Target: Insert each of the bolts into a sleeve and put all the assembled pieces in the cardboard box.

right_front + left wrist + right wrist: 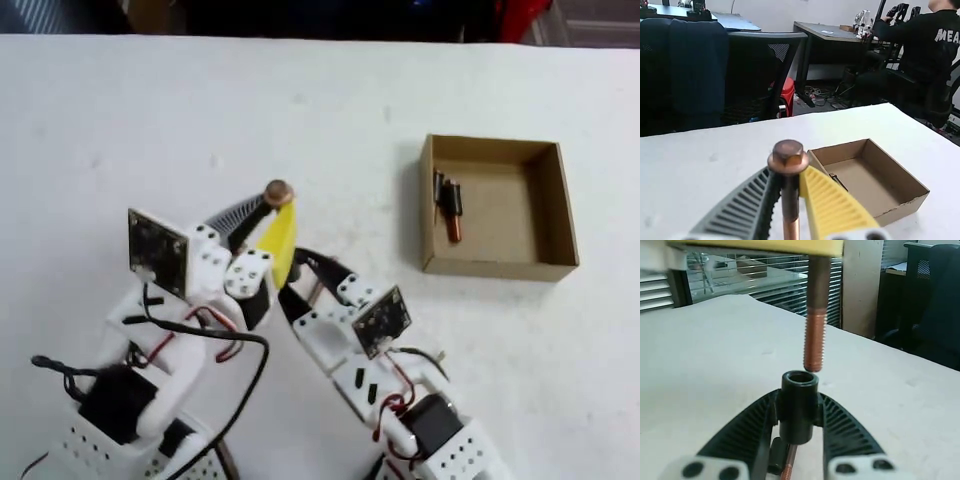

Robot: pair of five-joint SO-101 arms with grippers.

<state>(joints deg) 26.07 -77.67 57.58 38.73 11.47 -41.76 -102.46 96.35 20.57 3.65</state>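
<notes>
My left gripper (788, 175), with one grey and one yellow finger, is shut on a copper bolt (788, 156) just under its hex head. The bolt hangs upright, and its threaded tip (814, 347) sits just above the open mouth of a black sleeve (799, 407). My right gripper (799, 401) is shut on that sleeve and holds it upright. In the high view the two grippers meet left of centre, left gripper (272, 205) above right gripper (305, 263). The cardboard box (552, 205) stands to the right with two assembled bolt-and-sleeve (448, 208) pieces inside.
On the table under my right gripper lie another small black sleeve (774, 461) and a copper bolt (787, 470). The box (900, 192) is open at the top. Chairs, desks and a seated person are in the room beyond the table's far edge.
</notes>
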